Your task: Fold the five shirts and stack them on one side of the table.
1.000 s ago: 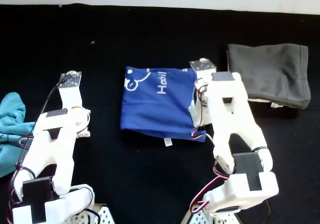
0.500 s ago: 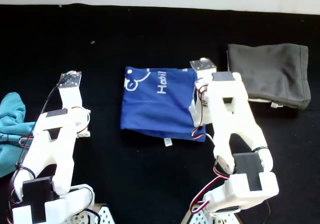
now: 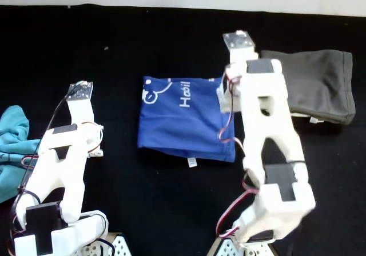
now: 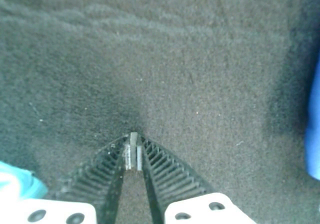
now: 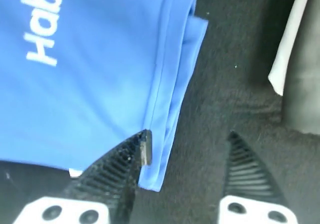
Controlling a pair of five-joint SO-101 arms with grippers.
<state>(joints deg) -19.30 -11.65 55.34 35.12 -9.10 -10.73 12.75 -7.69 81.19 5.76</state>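
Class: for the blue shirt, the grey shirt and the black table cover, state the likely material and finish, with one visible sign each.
Blue shirt: thin, smooth fabric, probably a synthetic knit; it has a flat stitched hem and its layers fold crisply.
Grey shirt: soft matte cloth; the folds are rounded and show no shine.
Table cover: probably a felt-like cloth; it has a fuzzy nap with pale lint specks.

Built of white plastic throughout, left arm [image 3: 68,176] and right arm [image 3: 274,124] alike: blocky links with black servo housings set in. Trail red, black and white wires at the joints, with a thin black cable looping along the left. Bear a grey plate [image 3: 80,90] at each wrist. Rise from perforated white bases [image 3: 117,243]. End in black ridged fingers [image 4: 167,166] on the left gripper [image 4: 132,151] and right gripper [image 5: 189,141], fixed to white mounts with round holes
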